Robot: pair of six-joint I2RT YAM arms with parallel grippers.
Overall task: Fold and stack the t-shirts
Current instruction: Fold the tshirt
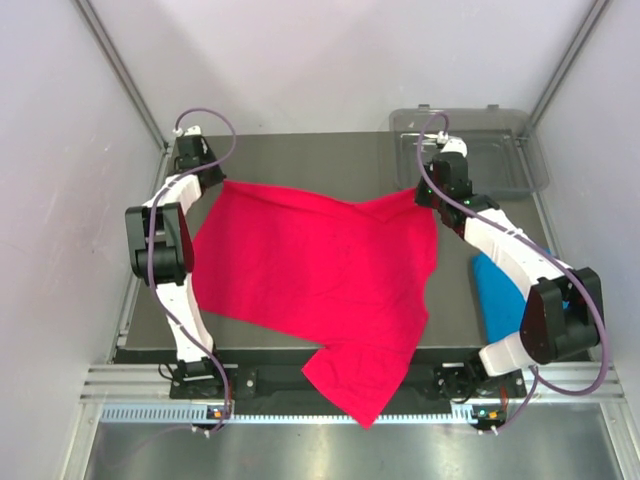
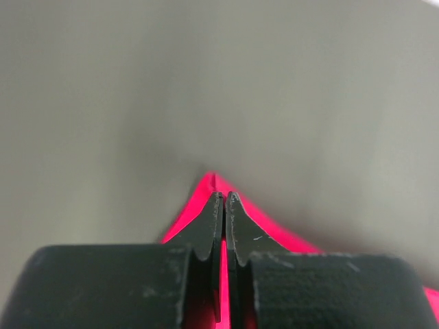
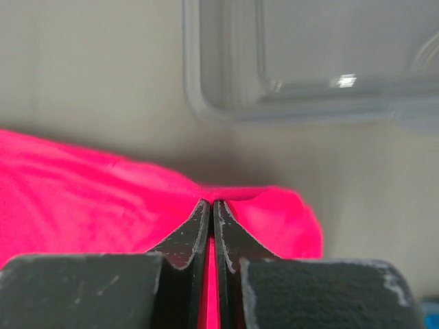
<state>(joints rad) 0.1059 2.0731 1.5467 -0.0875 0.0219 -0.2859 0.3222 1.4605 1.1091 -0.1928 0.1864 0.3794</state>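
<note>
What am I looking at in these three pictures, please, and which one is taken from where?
These are two robot arms bolted to the near edge of a dark table. The wide picture comes from a fixed camera above and behind them, with the left arm on the left and the right arm on the right. The other two come from small cameras on each wrist, looking along that arm's own black jaws. A pink shirt lies spread out, part of it drooping over the near edge. Each arm's jaws are shut on one far corner of it. A blue shirt lies at the right, partly hidden by the right arm, and a clear plastic tray sits at the far right corner.
</note>
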